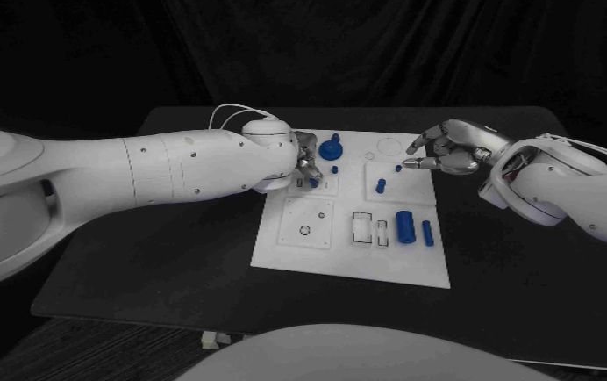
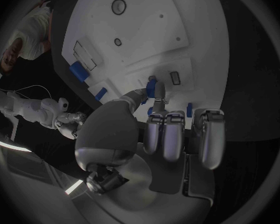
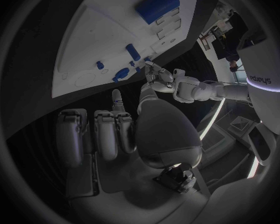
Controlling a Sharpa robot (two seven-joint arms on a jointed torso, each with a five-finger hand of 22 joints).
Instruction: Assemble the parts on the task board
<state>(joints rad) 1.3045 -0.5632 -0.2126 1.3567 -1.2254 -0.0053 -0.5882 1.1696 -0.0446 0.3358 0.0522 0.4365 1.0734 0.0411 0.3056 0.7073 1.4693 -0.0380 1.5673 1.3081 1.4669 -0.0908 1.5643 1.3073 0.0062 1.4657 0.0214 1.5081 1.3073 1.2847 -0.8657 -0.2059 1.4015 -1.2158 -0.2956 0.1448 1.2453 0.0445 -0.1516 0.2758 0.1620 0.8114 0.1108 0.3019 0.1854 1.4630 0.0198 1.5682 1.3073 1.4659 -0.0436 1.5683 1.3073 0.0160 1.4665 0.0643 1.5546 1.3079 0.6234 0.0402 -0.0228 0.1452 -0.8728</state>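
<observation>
The left hand (image 1: 303,163) pinches a small blue part (image 2: 151,88) at its fingertips, over the task board (image 1: 317,249). The right hand (image 1: 446,151) holds nothing, fingers loosely curled, beside a blue peg (image 1: 380,185).

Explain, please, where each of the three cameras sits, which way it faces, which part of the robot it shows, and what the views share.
Head view: on the robot's head, facing down at the black table; both arms enter, left hand and right hand over the task board.
Left wrist view: behind the left hand, facing the task board.
Right wrist view: behind the right hand, facing the task board.
Shared: all show the board and blue parts.
</observation>
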